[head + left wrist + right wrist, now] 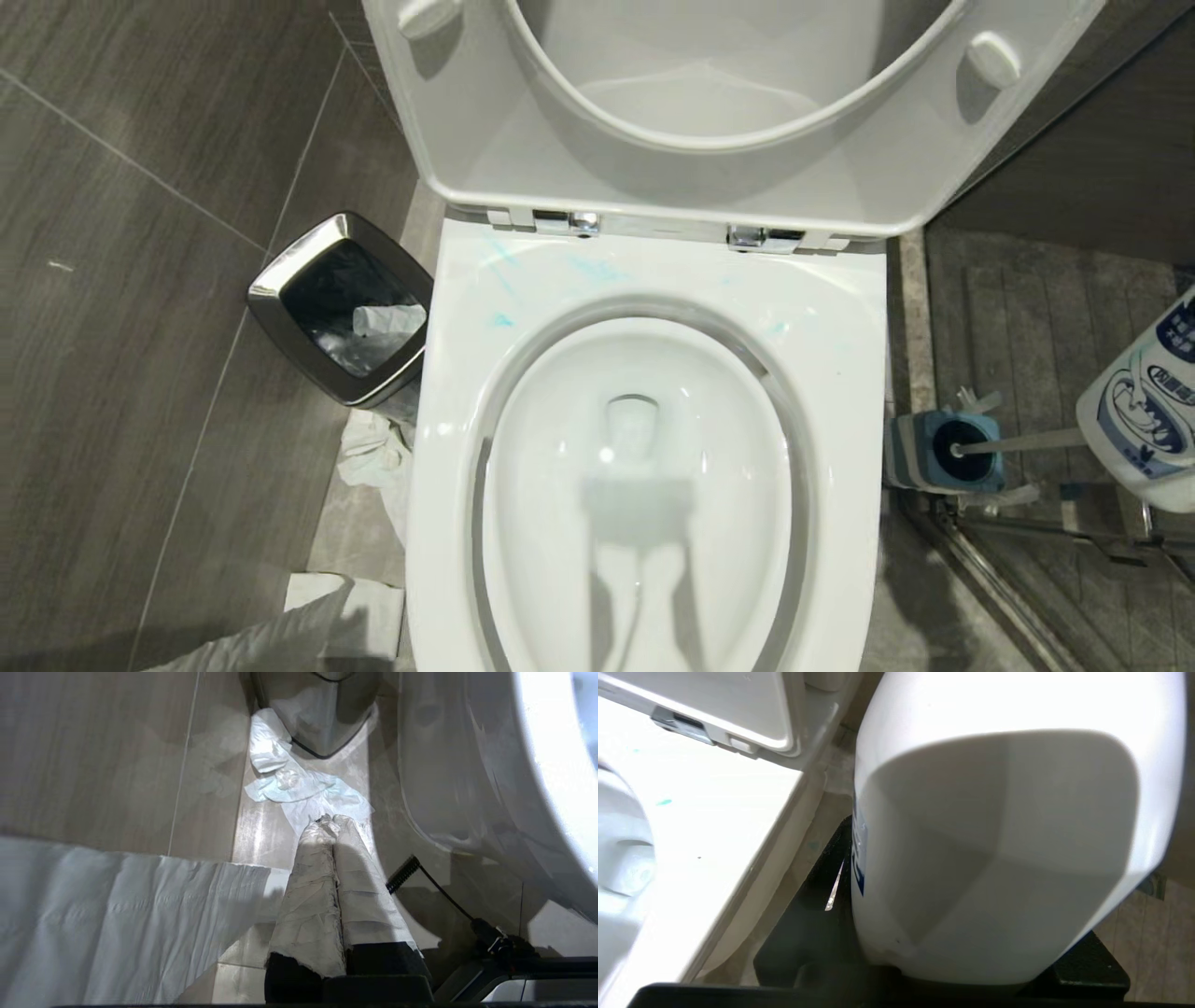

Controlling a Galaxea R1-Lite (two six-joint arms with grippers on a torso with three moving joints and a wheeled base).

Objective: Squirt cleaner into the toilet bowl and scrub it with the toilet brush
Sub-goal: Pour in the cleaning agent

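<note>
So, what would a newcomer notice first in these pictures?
First the open white toilet bowl in the centre, lid up, with turquoise smears of cleaner on its back rim. At the right edge, the white cleaner bottle fills the right gripper. The steel-rimmed bin stands on the left.

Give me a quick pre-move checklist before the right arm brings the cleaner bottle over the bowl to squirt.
1. Lid and seat up, toilet bowl open: ok.
2. Cleaner bottle held in the right gripper: ok, it fills the right wrist view between dark fingers.
3. Bottle over the basin: not ok; in the head view it sits at the right edge, off the rim, above the toilet brush.
4. Nozzle aimed at the bowl: cannot tell, the nozzle is hidden.
5. Brush out of the way: ok, standing in its holder.
6. Left gripper clear of the path: ok, shut, low beside the toilet over floor tissue.
</note>
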